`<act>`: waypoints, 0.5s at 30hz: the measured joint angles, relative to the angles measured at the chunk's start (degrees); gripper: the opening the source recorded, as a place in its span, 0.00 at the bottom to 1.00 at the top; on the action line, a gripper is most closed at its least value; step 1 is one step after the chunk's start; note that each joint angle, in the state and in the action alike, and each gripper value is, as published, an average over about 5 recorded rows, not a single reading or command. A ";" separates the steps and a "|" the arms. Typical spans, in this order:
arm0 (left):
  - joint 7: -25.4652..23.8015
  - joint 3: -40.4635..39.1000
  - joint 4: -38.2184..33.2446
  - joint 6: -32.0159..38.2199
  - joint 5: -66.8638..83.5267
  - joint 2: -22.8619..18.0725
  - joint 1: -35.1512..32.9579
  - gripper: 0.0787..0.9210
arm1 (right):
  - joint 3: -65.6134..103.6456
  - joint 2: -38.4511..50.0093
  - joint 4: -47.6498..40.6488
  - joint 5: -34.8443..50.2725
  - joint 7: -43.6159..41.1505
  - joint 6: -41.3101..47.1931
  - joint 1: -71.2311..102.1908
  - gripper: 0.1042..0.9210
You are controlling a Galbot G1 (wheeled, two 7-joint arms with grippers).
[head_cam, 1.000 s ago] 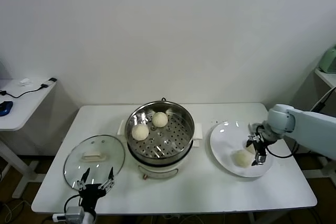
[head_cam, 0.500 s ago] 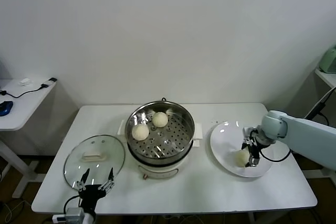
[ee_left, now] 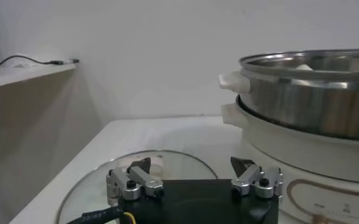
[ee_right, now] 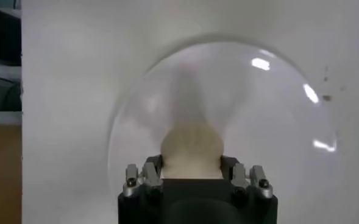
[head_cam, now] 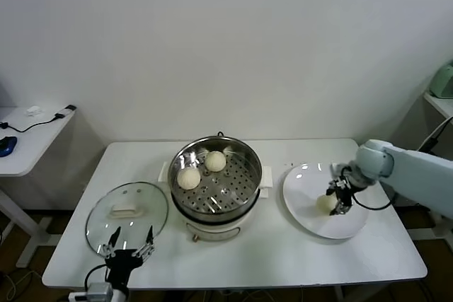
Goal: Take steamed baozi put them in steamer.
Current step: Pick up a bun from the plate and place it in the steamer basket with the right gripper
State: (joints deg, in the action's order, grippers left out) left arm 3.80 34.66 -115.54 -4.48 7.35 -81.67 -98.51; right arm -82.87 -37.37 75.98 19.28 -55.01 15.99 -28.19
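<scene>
The right gripper (head_cam: 335,201) is over the white plate (head_cam: 304,210), its fingers (ee_right: 150,175) clamped on either side of a steamed baozi (head_cam: 325,203), which sits between them on the plate; the wrist view shows the bun (ee_right: 192,151) squeezed from both flanks. The steamer (head_cam: 216,178) stands well apart from this gripper, toward the left arm's side, with two more baozi (head_cam: 189,177) (head_cam: 216,160) lying on its perforated tray. The left gripper (head_cam: 128,240) hangs idle with its fingers spread wide at the table's front edge, just beside the glass lid (head_cam: 127,211), the steamer (ee_left: 313,115) near it on the far side
</scene>
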 measured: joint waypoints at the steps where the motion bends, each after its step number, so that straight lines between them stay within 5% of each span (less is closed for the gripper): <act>1: 0.03 0.05 -0.12 0.08 0.12 0.16 -0.08 0.88 | -1.63 -0.98 0.01 1.01 -0.51 -0.62 -2.89 0.64; 15: -0.28 -0.39 -0.32 -1.04 0.34 0.00 1.39 0.88 | -8.52 -20.85 1.32 8.57 -4.93 -17.07 -25.57 0.64</act>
State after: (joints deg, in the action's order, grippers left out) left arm 3.52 34.27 -115.86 -5.52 7.69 -81.67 -97.12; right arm -91.39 -58.22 77.30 27.84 -59.93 -1.08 -53.76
